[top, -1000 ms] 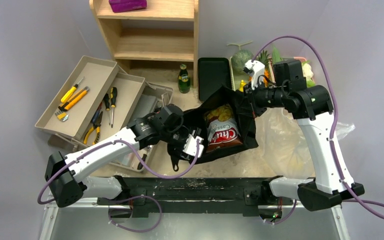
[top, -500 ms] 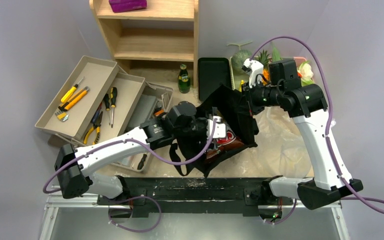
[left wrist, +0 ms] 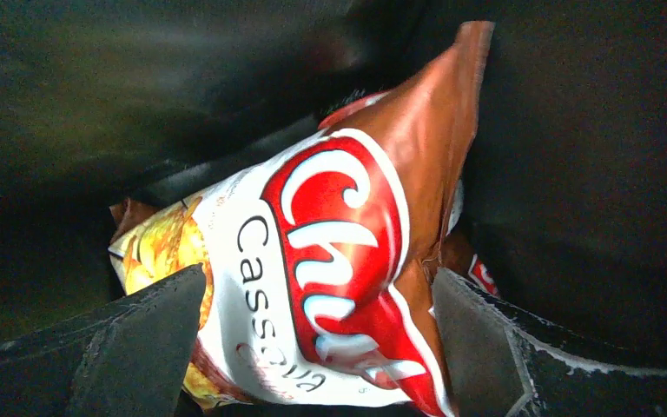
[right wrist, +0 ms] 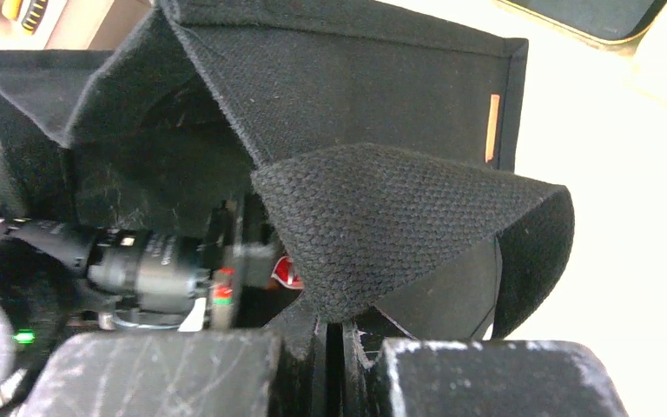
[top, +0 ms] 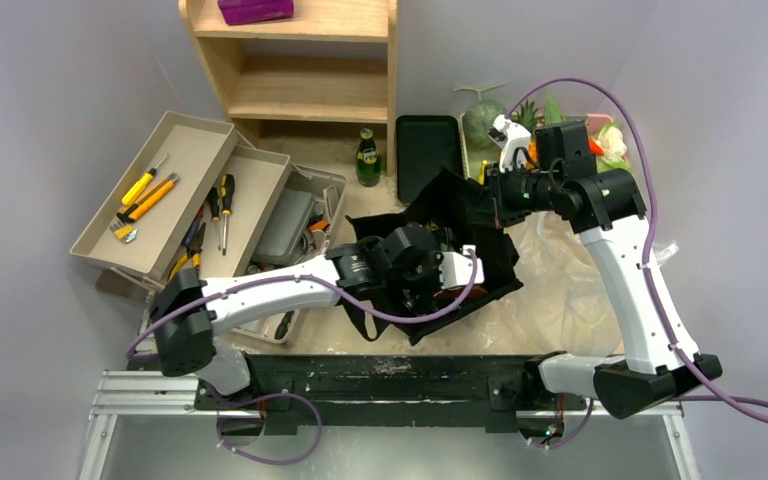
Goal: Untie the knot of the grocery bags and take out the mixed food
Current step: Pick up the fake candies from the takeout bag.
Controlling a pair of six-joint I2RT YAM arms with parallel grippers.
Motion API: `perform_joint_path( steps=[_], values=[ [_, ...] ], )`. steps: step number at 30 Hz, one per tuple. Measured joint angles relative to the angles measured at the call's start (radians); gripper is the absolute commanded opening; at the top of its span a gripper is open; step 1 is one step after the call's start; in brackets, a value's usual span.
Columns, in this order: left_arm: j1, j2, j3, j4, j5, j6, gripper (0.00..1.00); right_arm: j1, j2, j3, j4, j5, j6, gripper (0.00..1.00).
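Observation:
The black cloth grocery bag [top: 480,215] lies open in the middle of the table. My right gripper [top: 495,195] is shut on a fold of its rim [right wrist: 382,208] and holds that side up. My left gripper [top: 448,278] reaches inside the bag. In the left wrist view it [left wrist: 317,347] is open, one finger on each side of the red-brown chip packet [left wrist: 330,261], close to it but not squeezing. The see-through plastic bag [top: 570,270] lies crumpled to the right. A green bottle [top: 367,158] and a round melon [top: 482,118] stand at the back.
Beige trays with yellow-handled tools [top: 175,190] sit at the left. A wooden shelf [top: 300,60] stands at the back, a flat black tray [top: 426,150] beside it. More food lies in a tray at the back right [top: 610,140].
My left arm has swung right and gone deeper into the black bag, its jaws opening wide around the chip packet. The right gripper still holds the bag's rim, nearly unmoved.

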Motion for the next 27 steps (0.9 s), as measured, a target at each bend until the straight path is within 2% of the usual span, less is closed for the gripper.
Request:
perform_joint_path(
  steps=[4,5,6,7,8,9,11,15,16,20,21,27],
  values=[
    [-0.002,0.098,0.035,-0.051,-0.121,0.006,0.99,-0.008,-0.004,-0.038,0.019,0.001,0.01,0.0],
    [0.002,0.115,0.038,-0.058,-0.143,0.007,0.94,-0.01,-0.005,-0.045,0.022,0.002,0.01,0.0],
    [0.004,0.128,0.039,-0.061,-0.165,0.007,0.84,-0.01,-0.006,-0.052,0.023,0.005,0.011,0.0],
    [0.005,0.135,0.041,-0.06,-0.18,0.007,0.73,-0.01,-0.006,-0.059,0.026,0.008,0.01,0.0],
    [0.005,0.139,0.042,-0.058,-0.192,0.007,0.57,-0.01,-0.007,-0.065,0.027,0.008,0.01,0.0],
    [0.005,0.141,0.043,-0.055,-0.2,0.006,0.48,-0.01,-0.008,-0.073,0.029,0.011,0.01,0.0],
    [0.005,0.141,0.045,-0.043,-0.206,0.011,0.39,-0.011,-0.015,-0.09,0.033,0.026,0.007,0.0],
    [0.01,0.093,0.046,-0.038,-0.187,0.023,0.3,-0.013,-0.04,-0.117,0.046,0.031,0.006,0.0],
    [0.016,0.065,0.046,-0.048,-0.169,0.025,0.28,-0.014,-0.05,-0.124,0.049,0.031,0.007,0.0],
    [0.087,-0.083,0.071,-0.113,-0.007,0.019,0.03,-0.016,-0.102,-0.152,0.05,0.032,0.007,0.0],
    [0.113,-0.108,0.09,-0.128,0.041,0.014,0.0,-0.016,-0.113,-0.159,0.05,0.034,0.007,0.0],
    [0.29,-0.239,0.242,-0.156,0.369,-0.037,0.0,-0.018,-0.142,-0.198,0.048,0.061,0.005,0.0]
  ],
)
